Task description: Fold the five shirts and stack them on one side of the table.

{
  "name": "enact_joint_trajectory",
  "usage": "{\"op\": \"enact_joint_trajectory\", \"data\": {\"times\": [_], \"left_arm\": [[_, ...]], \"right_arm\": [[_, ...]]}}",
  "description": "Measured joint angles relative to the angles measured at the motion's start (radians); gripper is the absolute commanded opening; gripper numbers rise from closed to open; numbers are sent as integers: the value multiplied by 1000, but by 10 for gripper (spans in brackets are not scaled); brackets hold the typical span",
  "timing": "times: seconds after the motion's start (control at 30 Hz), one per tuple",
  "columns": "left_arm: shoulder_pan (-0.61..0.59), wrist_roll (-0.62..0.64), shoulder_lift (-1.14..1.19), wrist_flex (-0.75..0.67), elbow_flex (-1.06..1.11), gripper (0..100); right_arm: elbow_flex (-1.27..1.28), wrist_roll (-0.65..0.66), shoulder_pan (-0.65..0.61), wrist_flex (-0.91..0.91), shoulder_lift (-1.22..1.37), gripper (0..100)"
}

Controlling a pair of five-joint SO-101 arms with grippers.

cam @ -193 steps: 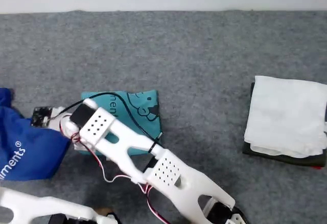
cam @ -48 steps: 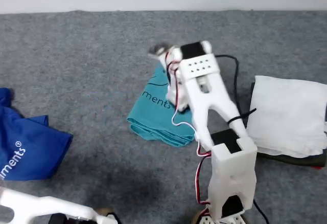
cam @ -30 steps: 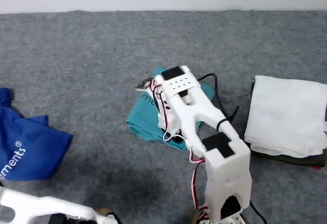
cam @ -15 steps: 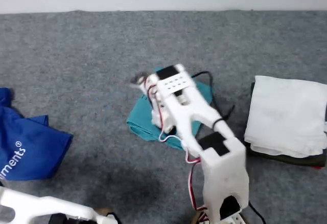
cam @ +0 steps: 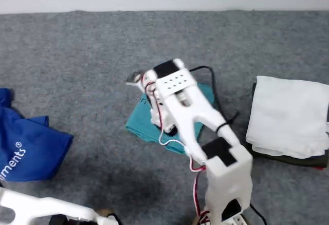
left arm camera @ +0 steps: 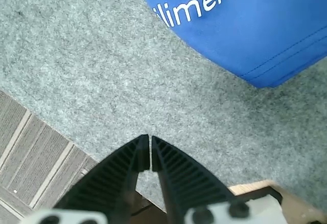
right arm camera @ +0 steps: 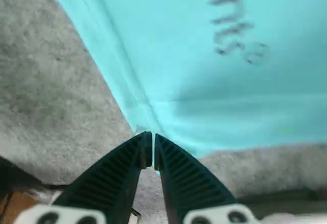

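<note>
right arm [cam: 191, 113]: white printed links, dotted hole panel, black servo blocks | wiring: red-white leads [cam: 154, 114], black cable [cam: 208, 72] | left gripper [left arm camera: 150, 139], right gripper [right arm camera: 153, 137]: black ribbed jaws, white screwed bases

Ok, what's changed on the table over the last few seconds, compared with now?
The teal shirt has moved from beside the blue shirt to the middle of the table, nearer the white-topped stack. The right gripper, shut, has also swung from beside the blue shirt to the middle of the table. The blue shirt, the stack and the left arm stayed put.
</note>
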Motion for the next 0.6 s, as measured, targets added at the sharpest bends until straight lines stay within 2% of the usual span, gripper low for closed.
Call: {"op": "enact_joint_trajectory", "data": {"times": [0.2, 0.37, 0.5, 0.6], "left_arm": [[0, 0, 0, -34, 2, 19], [58, 0, 0, -34, 2, 19], [123, 0, 0, -34, 2, 19], [149, 0, 0, -34, 2, 19]], "right_arm": [[0, -127, 84, 0, -143, 15], [0, -321, 150, 0, -160, 15], [0, -474, 149, -26, -120, 20], [0, -632, 160, -109, -61, 120]]}}
